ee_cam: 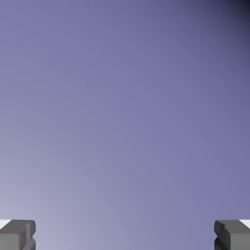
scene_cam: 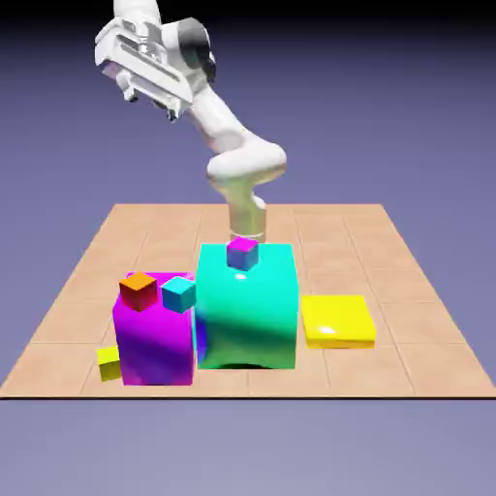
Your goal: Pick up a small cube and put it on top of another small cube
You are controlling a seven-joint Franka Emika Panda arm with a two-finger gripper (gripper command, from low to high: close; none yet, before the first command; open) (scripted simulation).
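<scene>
The tiny lime-yellow cube (scene_cam: 109,363) sat on the tan tiled tabletop (scene_cam: 387,252) near its front edge, far below the pincer (scene_cam: 147,97) and a bit to the exterior view's left of it. It was tucked right against the lower corner of the big magenta block (scene_cam: 155,339), which cut off part of it, so only a couple of faces showed. The tiny cube with the magenta top and bluish-purple sides (scene_cam: 242,254) was perched on the big teal block (scene_cam: 247,310), also well under the pincer, off to the exterior view's right. A small orange cube (scene_cam: 138,290) and a small cyan cube (scene_cam: 179,294) sat on the magenta block, close together. The flat yellow slab (scene_cam: 336,321) lay just beside the teal block, with bare tiles beyond it.

The pincer hung high over the table, its jaws spread wide, nothing between them. From the hand view only the two grey fingertips (ee_cam: 18,234) poked in at the bottom corners; everything else was plain blue-violet backdrop.
</scene>
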